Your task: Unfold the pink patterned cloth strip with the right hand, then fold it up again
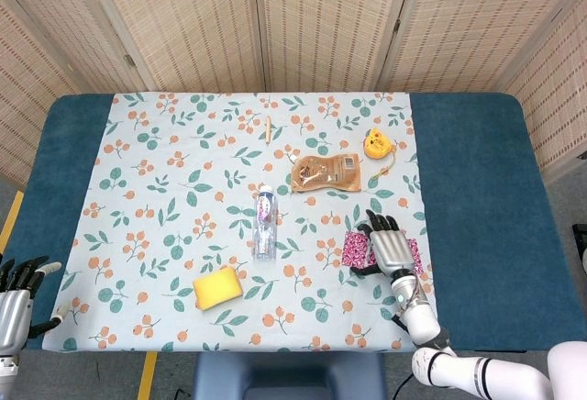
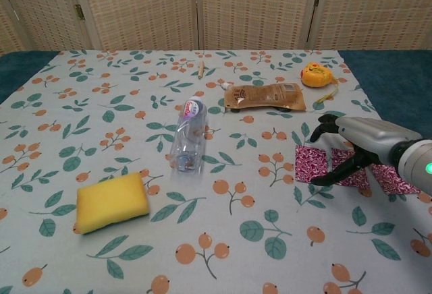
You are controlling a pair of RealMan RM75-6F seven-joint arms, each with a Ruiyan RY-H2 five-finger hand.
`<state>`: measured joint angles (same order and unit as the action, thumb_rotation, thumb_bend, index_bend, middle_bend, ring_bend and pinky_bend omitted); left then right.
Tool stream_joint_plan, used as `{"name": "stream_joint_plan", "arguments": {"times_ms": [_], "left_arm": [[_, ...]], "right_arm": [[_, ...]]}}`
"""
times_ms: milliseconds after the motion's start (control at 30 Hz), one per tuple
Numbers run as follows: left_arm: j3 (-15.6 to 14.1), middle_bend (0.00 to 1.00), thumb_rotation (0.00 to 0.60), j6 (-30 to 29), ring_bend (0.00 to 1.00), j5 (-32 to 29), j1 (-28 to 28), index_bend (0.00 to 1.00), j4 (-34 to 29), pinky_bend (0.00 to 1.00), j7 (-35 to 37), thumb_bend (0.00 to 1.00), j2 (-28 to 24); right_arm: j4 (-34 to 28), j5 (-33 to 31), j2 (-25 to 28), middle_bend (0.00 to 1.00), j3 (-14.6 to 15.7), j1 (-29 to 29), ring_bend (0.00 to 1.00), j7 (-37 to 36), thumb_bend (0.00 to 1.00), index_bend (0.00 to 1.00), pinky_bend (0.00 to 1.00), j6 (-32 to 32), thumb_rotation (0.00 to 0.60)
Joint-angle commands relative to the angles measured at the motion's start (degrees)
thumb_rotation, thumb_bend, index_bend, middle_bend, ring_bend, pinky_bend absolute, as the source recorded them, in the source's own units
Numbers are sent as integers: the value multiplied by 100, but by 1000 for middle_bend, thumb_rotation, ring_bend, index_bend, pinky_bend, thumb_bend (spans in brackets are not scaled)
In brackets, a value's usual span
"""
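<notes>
Down on the spread pink cloth strip (image 2: 312, 164) at five o'clock on the desk (image 1: 477, 189), right hand (image 2: 344, 147) loosely open, grasping nothing, poised for refolding.

cloth strip (image 1: 356, 248): middle and right part hidden under right hand (image 1: 389, 248)
left hand (image 1: 16, 299): cut off at lower-left frame edge, head view only
</notes>
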<state>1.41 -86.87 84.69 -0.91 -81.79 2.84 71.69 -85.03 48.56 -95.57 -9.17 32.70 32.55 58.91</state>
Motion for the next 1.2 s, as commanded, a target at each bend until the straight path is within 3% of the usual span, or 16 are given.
{"name": "stream_joint_plan", "arguments": {"times_ms": [33,533,933,1200], "left_arm": [[-2,186,600,8,154,0,-1,285,7,0,1,330,5],[11,186,600,28,154,-18,-3,285,44,0,28,330,34],[11,186,600,63,154,-29,-10,284,100,0,50,330,70],[9,186,600,63,154,-37,0,284,126,0,69,330,77]], "right_arm": [[59,-46,-40,7,16,47,0,65,170,203,0,-22,408],[253,-35,-186,7,111,154,0,172,169,202,0,60,419],[303,-9,-229,28,139,139,0,122,169,261,0,120,528],[240,32,-197,38,121,119,0,27,170,292,0,140,543]]}}
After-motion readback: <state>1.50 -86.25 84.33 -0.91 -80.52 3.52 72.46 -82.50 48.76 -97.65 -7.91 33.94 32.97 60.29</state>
